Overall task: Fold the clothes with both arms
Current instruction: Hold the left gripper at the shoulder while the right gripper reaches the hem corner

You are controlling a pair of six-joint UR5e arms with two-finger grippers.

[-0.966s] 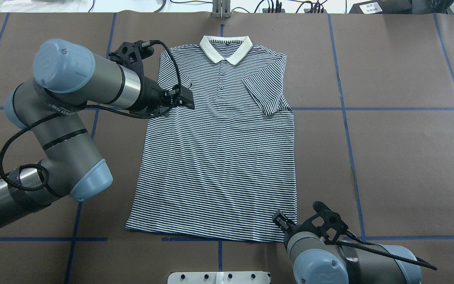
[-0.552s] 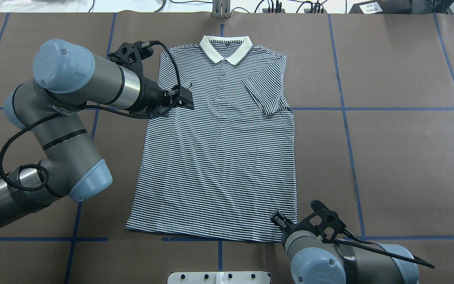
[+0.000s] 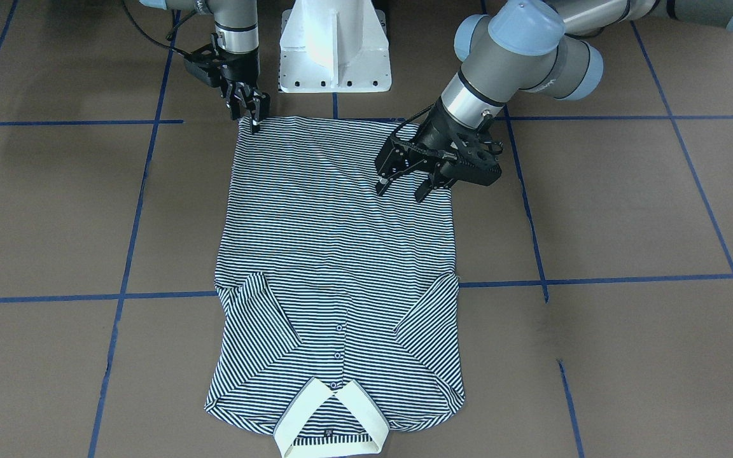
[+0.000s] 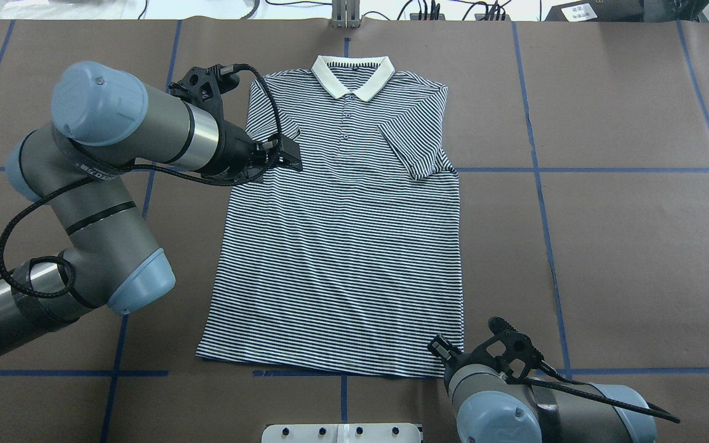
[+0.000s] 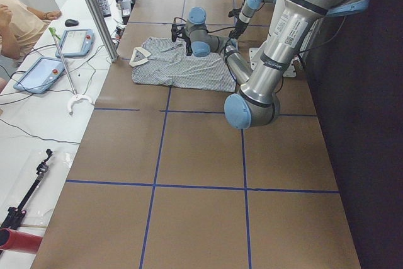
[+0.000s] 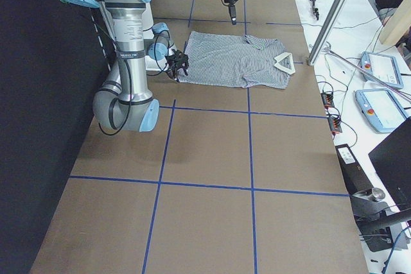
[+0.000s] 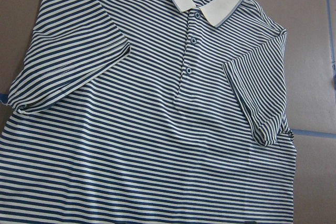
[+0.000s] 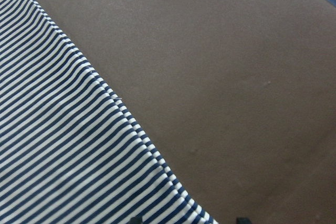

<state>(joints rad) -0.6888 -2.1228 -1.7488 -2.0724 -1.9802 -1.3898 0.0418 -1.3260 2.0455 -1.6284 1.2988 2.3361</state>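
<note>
The shirt (image 4: 342, 246) lies flat mid-worktop (image 4: 607, 246), hem toward the robot's edge, collar toward the far edge; the right gripper (image 3: 251, 121), jaws apart, sits at the right hem corner, and the left gripper (image 3: 399, 192), likewise released, hangs above the shirt's left side.

light: bright, even, from overhead | shadows: soft, faint | focus: sharp | glare: none
</note>
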